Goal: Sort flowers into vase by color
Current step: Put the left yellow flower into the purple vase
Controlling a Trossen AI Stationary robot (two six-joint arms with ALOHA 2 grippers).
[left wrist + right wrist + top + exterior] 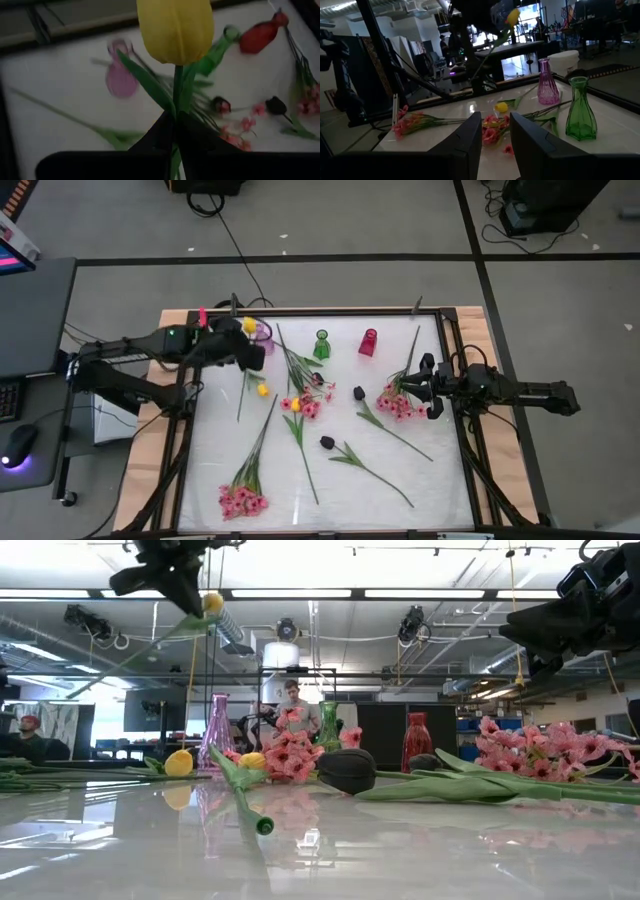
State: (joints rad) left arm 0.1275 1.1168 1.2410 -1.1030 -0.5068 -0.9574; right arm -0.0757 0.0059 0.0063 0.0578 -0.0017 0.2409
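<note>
One yellow tulip [175, 30] held aloft by its stem, near the pink vase [263, 335] at the table's far left, pinched in the closed left gripper [176, 127] (right gripper [495, 131] idle, part-open, empty), awaiting lowering stem-first into that vase.

Glossy white table [420, 850] mirrors translucent glass-like green vase [581, 111]; the table's edge [150, 450] is bare wood.
</note>
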